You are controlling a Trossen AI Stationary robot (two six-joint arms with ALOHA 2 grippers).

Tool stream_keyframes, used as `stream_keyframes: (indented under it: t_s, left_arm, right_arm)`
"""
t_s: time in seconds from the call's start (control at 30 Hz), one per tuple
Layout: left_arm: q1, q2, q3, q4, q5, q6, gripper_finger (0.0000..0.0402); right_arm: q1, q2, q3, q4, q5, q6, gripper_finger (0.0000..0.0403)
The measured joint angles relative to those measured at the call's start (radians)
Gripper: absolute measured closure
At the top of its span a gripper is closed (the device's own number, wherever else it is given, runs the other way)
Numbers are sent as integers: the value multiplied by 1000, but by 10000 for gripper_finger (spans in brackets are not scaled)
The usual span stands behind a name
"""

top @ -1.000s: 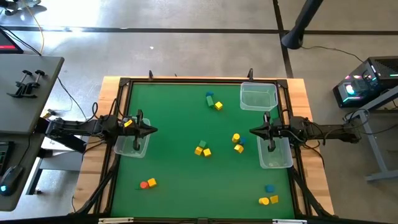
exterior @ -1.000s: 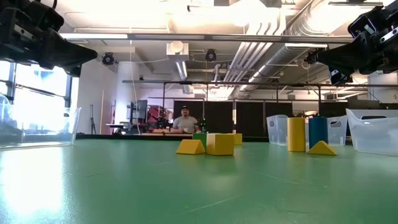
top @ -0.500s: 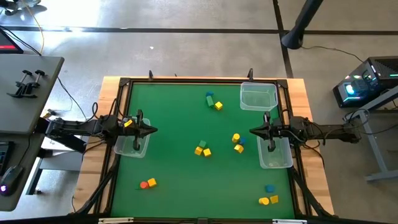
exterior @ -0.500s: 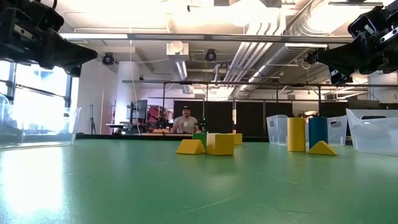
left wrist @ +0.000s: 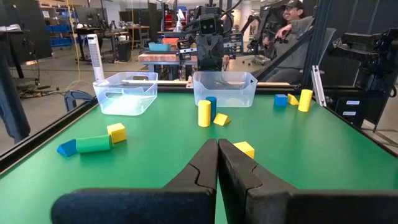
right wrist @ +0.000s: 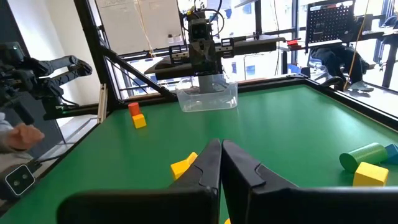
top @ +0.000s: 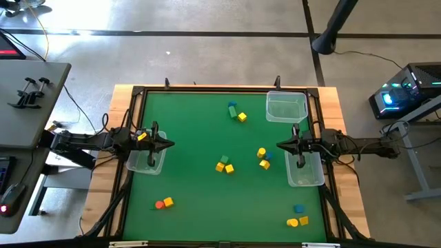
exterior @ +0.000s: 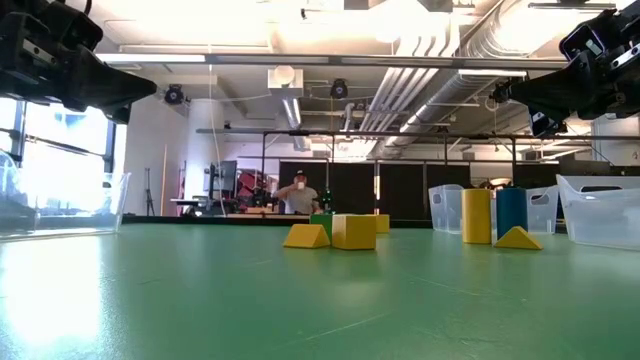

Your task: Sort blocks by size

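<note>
Small blocks lie scattered on the green table (top: 193, 179). A blue, green and yellow group (top: 236, 112) sits toward the far edge, and a green and yellow group (top: 224, 164) at mid-table. A yellow and blue group (top: 262, 158) lies right of centre. An orange-red and yellow pair (top: 164, 203) is near left, and a blue and yellow group (top: 298, 218) near right. My left gripper (top: 170, 145) is shut and level above the left clear bin (top: 146, 162), touching nothing. My right gripper (top: 278, 145) is shut and level beside the right bin (top: 305, 172). Both face the centre.
A third clear bin (top: 286, 107) stands at the far right corner. A dark raised frame (top: 131, 124) borders the table. Open green surface lies between the block groups. In the low view a person (exterior: 298, 195) sits in the room beyond the table.
</note>
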Motion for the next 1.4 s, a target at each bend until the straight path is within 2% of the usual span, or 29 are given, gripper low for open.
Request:
stream_keyframes:
  t_s: [0.47,0.73,1.0,1.07,1.2,1.27,1.4]
  left_arm:
    - [0,0,0,2,0,41,401]
    - [0,0,0,4,0,-43,401]
    - [0,0,0,11,0,-137,401]
    - [0,0,0,22,0,-157,401]
    - [0,0,0,53,0,-180,401]
    - [0,0,0,64,0,-189,401]
    - [0,0,0,89,0,-192,401]
  right_arm:
    - [0,0,0,0,0,0,402]
    - [0,0,0,8,0,5,402]
    - [0,0,0,252,-24,181,402]
    - [0,0,0,319,-79,223,402]
    - [14,15,0,461,-352,228,402]
    - [46,39,0,527,-387,190,402]
    - [139,120,0,612,-361,64,402]
